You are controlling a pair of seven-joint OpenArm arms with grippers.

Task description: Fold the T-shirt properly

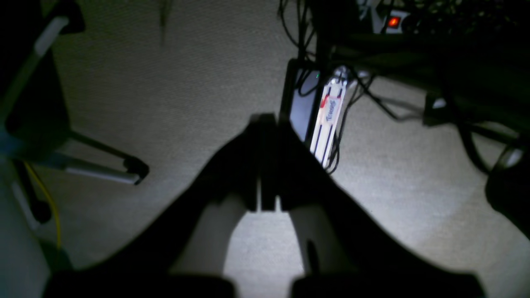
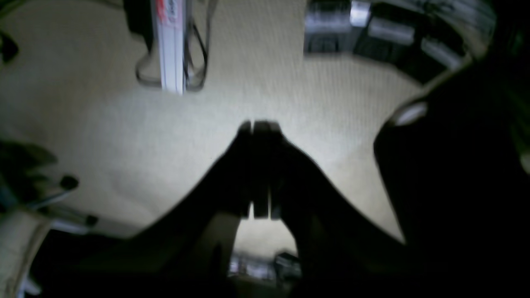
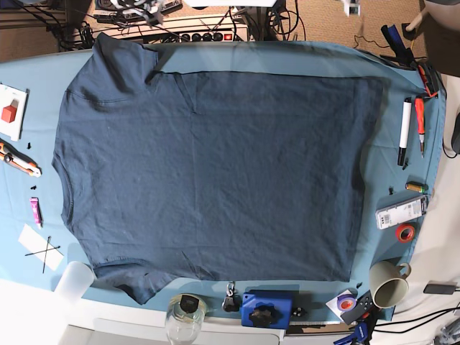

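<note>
The dark navy T-shirt (image 3: pixel 215 172) lies spread flat on the teal table cloth (image 3: pixel 402 79) in the base view. Its neck and both sleeves are toward the left and its hem is toward the right. Neither arm shows in the base view. In the left wrist view my left gripper (image 1: pixel 265 118) is shut and empty, hanging over beige carpet. In the right wrist view my right gripper (image 2: pixel 258 124) is shut and empty, also over carpet. The shirt does not show in either wrist view.
Markers (image 3: pixel 405 129), a tape roll (image 3: pixel 406 232) and a mug (image 3: pixel 388 284) lie along the right table edge. A glass (image 3: pixel 183 320) and a blue block (image 3: pixel 266 309) stand at the front. A red cube (image 3: pixel 8 113) and an orange cutter (image 3: pixel 18 159) are at the left. Cables and a white device (image 1: pixel 329 120) are on the floor.
</note>
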